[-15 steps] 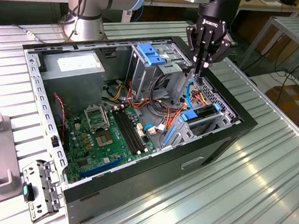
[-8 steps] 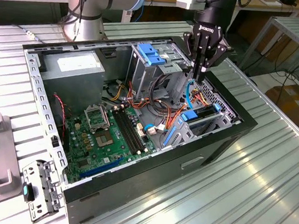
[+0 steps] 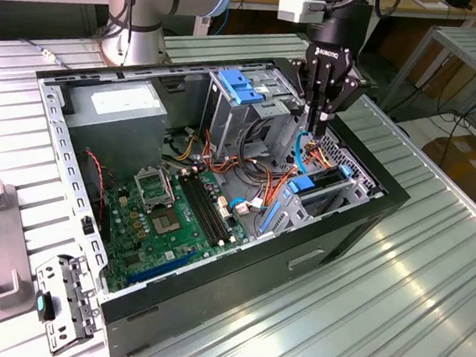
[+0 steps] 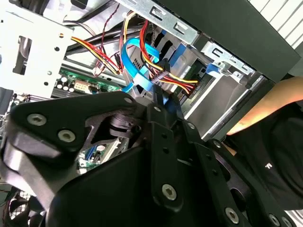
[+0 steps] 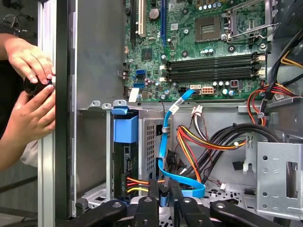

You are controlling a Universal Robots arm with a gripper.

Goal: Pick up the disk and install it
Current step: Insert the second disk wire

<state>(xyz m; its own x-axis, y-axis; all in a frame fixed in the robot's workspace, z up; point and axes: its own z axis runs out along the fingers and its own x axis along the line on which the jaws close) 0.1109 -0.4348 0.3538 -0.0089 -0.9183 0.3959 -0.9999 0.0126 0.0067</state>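
I can make out no print but "ROBOTIQ" well enough to read. White lettering runs across my gripper (image 3: 321, 119), and the grey box (image 3: 107, 136) carries a white sticker (image 3: 119, 99).

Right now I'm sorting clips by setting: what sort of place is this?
Probably a robotics lab or workshop: an open black desktop computer case lies on a ribbed aluminium table, a black robot gripper over it, cluttered benches behind.

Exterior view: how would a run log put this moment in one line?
gripper: down inside case | shut on blue cable | disk: in case, wires attached | hands: none at case rim
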